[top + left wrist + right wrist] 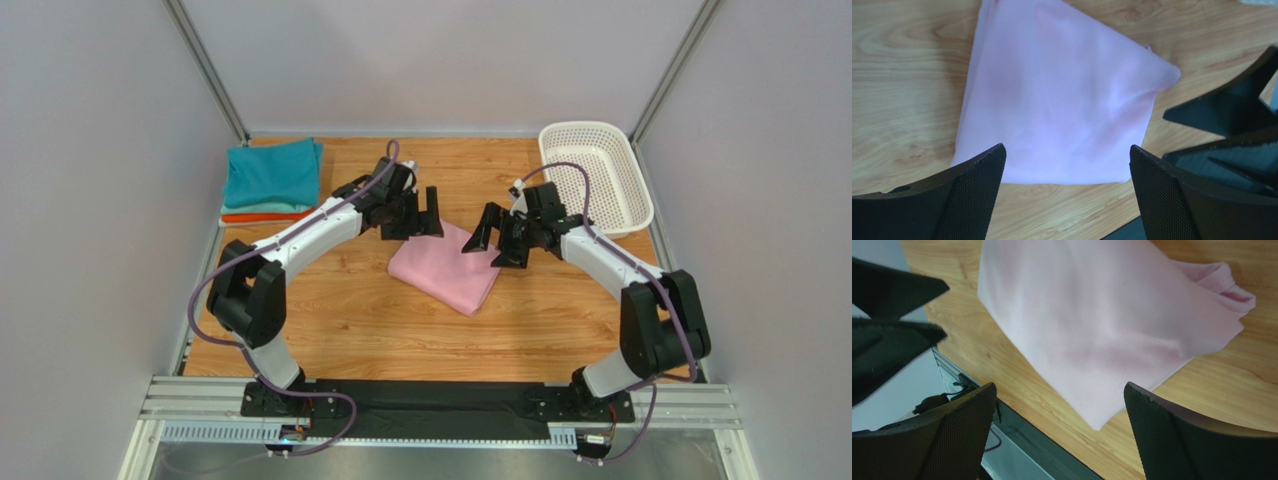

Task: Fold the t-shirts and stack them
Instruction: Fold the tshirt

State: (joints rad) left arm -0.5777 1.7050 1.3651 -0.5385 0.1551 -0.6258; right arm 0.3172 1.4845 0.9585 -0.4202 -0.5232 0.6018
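A folded light pink t-shirt lies flat on the wooden table's middle, also filling the left wrist view and right wrist view. My left gripper hovers open just above its far left corner, nothing between its fingers. My right gripper hovers open over its far right corner, fingers empty. A stack of folded t-shirts sits at the back left, teal on top, an orange one at the bottom.
A white perforated basket stands at the back right corner. Grey walls and metal frame posts enclose the table. The black base rail runs along the near edge.
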